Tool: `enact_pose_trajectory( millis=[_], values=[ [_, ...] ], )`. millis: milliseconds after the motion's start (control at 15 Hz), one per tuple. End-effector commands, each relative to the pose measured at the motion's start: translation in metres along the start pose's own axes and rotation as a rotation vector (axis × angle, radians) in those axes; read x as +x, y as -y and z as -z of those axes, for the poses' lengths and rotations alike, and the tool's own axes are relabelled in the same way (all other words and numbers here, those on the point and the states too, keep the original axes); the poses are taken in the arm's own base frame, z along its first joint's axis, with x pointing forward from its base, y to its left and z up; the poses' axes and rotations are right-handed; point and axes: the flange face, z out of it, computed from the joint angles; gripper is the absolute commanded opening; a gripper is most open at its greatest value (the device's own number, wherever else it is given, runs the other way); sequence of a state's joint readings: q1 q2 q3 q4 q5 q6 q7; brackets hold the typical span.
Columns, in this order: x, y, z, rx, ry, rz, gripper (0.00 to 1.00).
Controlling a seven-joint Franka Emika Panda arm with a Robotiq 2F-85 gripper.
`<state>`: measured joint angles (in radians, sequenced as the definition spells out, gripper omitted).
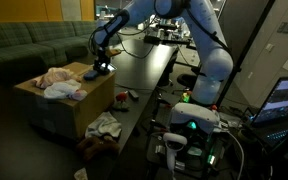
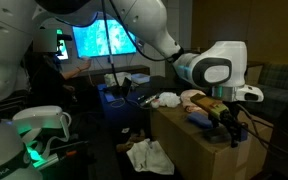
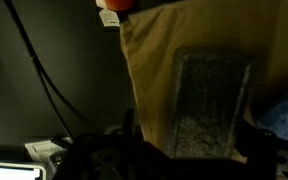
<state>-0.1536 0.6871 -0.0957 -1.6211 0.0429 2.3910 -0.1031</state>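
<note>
In both exterior views my gripper (image 1: 101, 66) (image 2: 230, 130) hangs just above a corner of a cardboard box (image 1: 69, 102) (image 2: 189, 150), fingers pointing down and spread apart. A small blue thing (image 1: 91, 73) (image 2: 199, 118) lies on the box top beside it. The wrist view is dark: a grey rectangular pad (image 3: 214, 100) lies on the tan box top (image 3: 149, 80), and the gripper (image 3: 189, 150) shows only as dark shapes below it. I see nothing held between the fingers. A blue patch (image 3: 284, 115) shows at the right edge.
A pile of light clothes (image 1: 59, 80) (image 2: 169, 100) covers the box's far part. A crumpled cloth (image 1: 104, 125) (image 2: 149, 155) lies on the table by the box. A green sofa (image 1: 24, 45) stands behind, a dark table (image 1: 149, 65) with cables beside it, and a lit monitor (image 2: 109, 40).
</note>
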Motion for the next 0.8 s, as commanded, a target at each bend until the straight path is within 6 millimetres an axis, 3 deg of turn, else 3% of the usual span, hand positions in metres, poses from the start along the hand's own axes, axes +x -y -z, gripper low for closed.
enact_pose_trajectory(
  millis=[0, 67, 200, 267, 533, 733],
  values=[
    [0.002, 0.000, 0.015, -0.011, -0.011, 0.036, 0.81],
    [0.002, 0.000, 0.017, -0.014, -0.015, 0.039, 0.72],
    [0.002, 0.001, 0.021, -0.025, -0.017, 0.048, 0.66],
    [0.001, 0.002, 0.023, -0.034, -0.018, 0.055, 0.55],
    [-0.002, 0.003, 0.032, -0.055, -0.021, 0.079, 0.30],
    [-0.006, -0.001, 0.043, -0.059, -0.024, 0.072, 0.30]
  ],
)
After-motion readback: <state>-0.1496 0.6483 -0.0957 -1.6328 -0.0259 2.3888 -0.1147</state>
